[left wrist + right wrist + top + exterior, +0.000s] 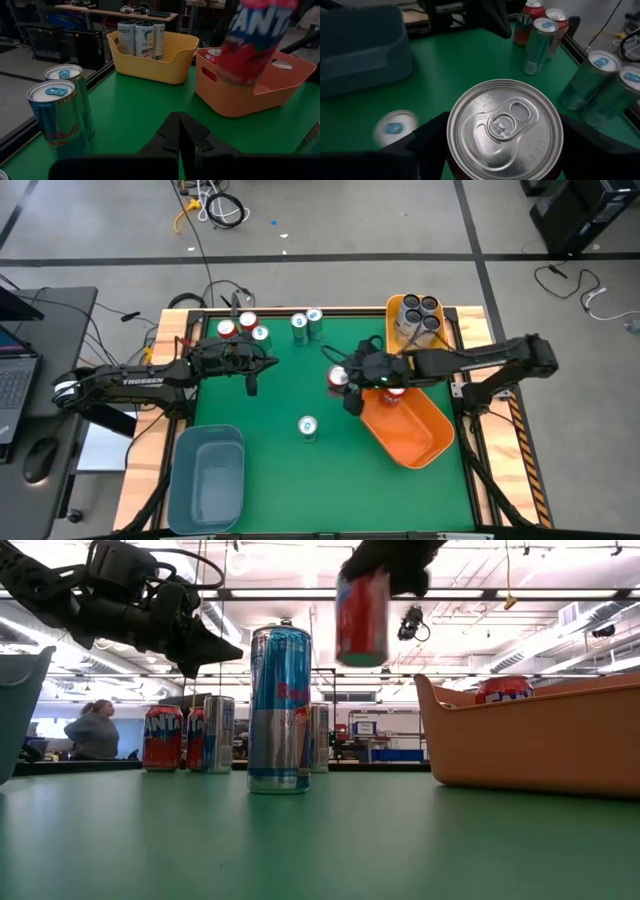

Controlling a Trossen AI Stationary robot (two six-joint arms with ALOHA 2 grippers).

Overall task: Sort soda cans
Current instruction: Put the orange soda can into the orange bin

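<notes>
I am holding a red can (pixel 505 131) in my right hand (pixel 345 378), the fingers spread wide around its body and clamped on its sides, and it is hanging in the air just beside the far left corner of the orange bin (pixel 432 438), well clear of the table (pixel 280 395). I judge it to be a stiff, smooth cylinder of thin metal — slippery on the painted wall and easy to dent if I squeeze hard; whether it is full or empty I cannot tell, so I am treating it as heavy. The middle of the body is where I am gripping it, and that seems the right place: the rim and the tapered shoulder would let it slide.

The can is looking short and red, with white lettering on its side in the left wrist view (pixel 252 40), and a bare silver top with an unopened pull tab. It is sitting slightly tilted in my grip.

Another red can (pixel 503 689) is already lying inside the orange bin. Beyond it the yellow bin (pixel 398 330) is holding four dark-topped cans (pixel 420 313). A tall blue can (pixel 307 426) is standing alone mid-table, and more blue cans (pixel 306 322) and red cans (pixel 236 326) are waiting along the far edge. The blue bin (pixel 207 475) is sitting at the near left corner.

My left hand (pixel 251 372) is hovering over the left part of the table, its fingers pressed together and holding nothing.
</notes>
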